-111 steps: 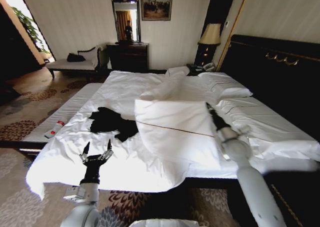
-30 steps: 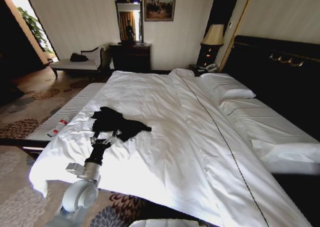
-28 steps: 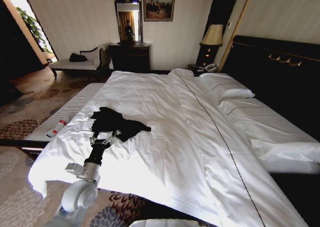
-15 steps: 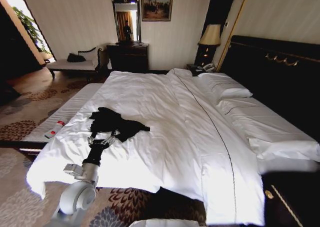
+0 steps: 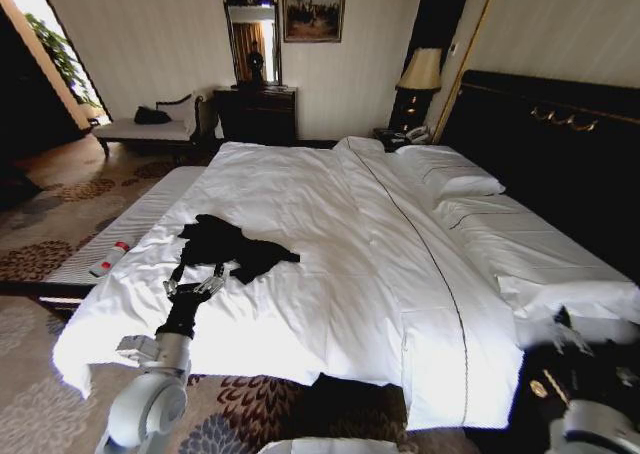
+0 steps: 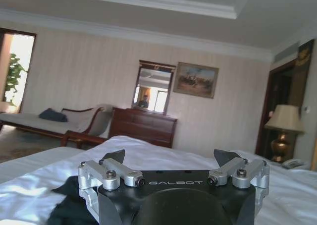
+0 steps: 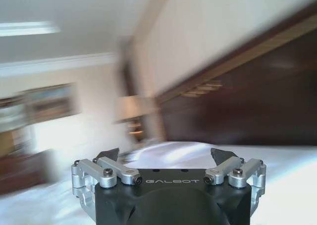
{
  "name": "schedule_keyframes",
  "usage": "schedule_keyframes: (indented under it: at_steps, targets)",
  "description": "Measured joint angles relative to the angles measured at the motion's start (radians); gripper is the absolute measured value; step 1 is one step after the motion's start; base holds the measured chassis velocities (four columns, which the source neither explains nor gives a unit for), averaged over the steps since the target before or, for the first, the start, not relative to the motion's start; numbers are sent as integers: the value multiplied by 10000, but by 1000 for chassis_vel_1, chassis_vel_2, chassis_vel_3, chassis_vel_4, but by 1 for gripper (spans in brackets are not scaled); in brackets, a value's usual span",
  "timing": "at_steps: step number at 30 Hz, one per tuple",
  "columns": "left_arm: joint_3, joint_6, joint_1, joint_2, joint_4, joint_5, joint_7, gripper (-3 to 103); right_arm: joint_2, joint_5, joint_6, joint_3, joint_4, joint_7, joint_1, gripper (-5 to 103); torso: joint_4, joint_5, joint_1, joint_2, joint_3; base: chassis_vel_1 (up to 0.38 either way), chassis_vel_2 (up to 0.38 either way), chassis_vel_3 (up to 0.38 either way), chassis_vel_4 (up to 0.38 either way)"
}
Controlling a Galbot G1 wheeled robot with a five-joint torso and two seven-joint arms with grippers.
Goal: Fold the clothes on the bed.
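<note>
On bed (image 5: 330,234), near the foot-side edge, shirt (image 5: 232,246) lies crumpled in a heap w/ no fold made, so I'd say folding hasn't begun; spreading flat and every fold are left. Duvet (image 5: 400,264) looks smoothed flat. L gripper (image 5: 194,280) sits just short of shirt's near edge, fingers (image 6: 113,157) wide apart, holding nothing. R gripper (image 7: 167,158) is low by bed's right corner, fingers also apart, empty.
</note>
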State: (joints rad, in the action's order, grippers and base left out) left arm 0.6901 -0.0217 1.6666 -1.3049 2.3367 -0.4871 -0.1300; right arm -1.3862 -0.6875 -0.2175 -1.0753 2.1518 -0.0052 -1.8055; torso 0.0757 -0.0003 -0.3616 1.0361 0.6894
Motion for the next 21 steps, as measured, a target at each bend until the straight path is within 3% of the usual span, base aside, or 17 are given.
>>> schedule_keyframes:
  at_steps: [1, 4, 7, 12, 14, 21]
  targets:
    - [0, 0, 0, 0, 0, 0, 0, 100, 0, 0, 0, 0, 0, 0, 0, 100, 0, 0, 0, 0, 0, 0, 0, 0, 0]
    - [251, 244, 431, -593, -56, 613, 210, 100, 389, 1435, -215, 1019, -728, -908, 941, 100, -5, 1, 0, -1, 0, 0, 0, 0, 0]
    - [234, 295, 602, -832, -34, 751, 260, 100, 553, 1741, -222, 1475, -966, -1003, 1384, 100, -9, 0, 0, -1, 0, 0, 0, 0, 0]
    - [-219, 77, 895, -724, 242, 571, 178, 100, 977, 1706, -243, 2038, -1082, -970, 1860, 100, 5, -3, 0, 0, 0, 0, 0, 0, 0]
    - [-239, 307, 1088, -623, 267, 937, 366, 100, 1287, 1514, -627, 2197, -1198, -1511, 2007, 100, -7, -1, 0, 0, -1, 0, 0, 0, 0]
    - [-371, 590, 1313, -943, 406, 1480, 537, 100, 1476, 1996, -676, 2136, -1161, -2405, 1799, 100, 2, -3, -1, 0, -1, 0, 0, 0, 0]
